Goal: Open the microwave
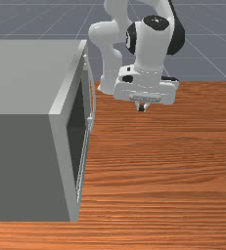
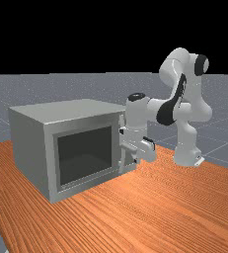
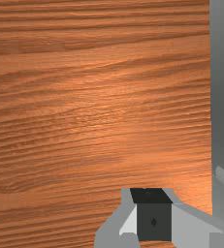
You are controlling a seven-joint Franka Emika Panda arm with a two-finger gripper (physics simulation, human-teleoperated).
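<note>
Six kinds, one each.
One microwave (image 1: 24, 78), one door (image 2: 86, 154), one handle (image 1: 94, 97), one arm (image 2: 199, 101), one gripper (image 1: 141, 108), one table (image 1: 173, 166).

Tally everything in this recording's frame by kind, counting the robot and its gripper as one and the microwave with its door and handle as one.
Microwave: 1
Franka Emika Panda arm: 1
Wooden table: 1
Total: 3

Jaws (image 1: 141, 108) hang near the microwave's (image 1: 26, 161) seemingly closed door (image 1: 76, 129).
</note>
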